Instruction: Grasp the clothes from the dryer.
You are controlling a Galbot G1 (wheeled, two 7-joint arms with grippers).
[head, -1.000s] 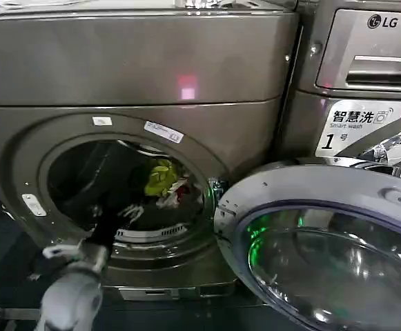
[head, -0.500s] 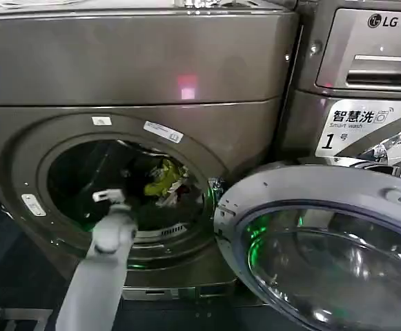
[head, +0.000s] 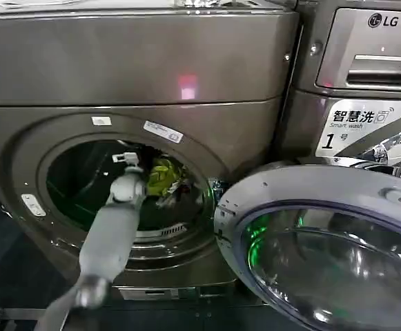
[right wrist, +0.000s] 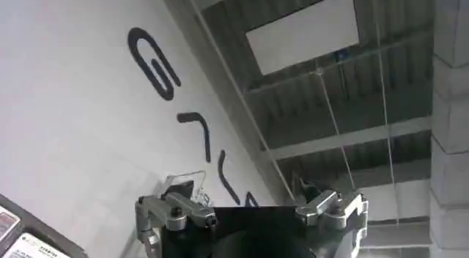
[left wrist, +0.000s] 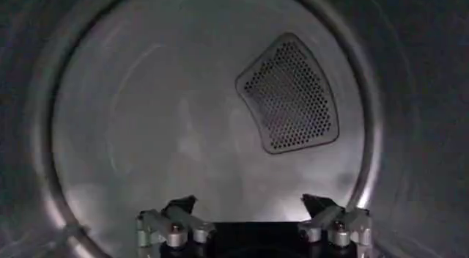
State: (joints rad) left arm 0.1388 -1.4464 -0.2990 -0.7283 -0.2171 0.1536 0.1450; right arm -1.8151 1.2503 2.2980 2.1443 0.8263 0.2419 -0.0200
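Head view: arm partly hides clothes (head: 164, 176).

Head camera faces the dryer (head: 138, 69) front closely; left wrist camera looks inside its drum, right wrist camera ceilingward.

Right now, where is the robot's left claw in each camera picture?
Head view: the left gripper is inside the dryer porthole, beside the yellow-green clothes.
Left wrist view: it sits in the foreground, open, facing the drum's back wall.
Right wrist view: the right gripper instead, against a white wall and ceiling.
Shared landmark: the dryer drum, in the head and left wrist views.
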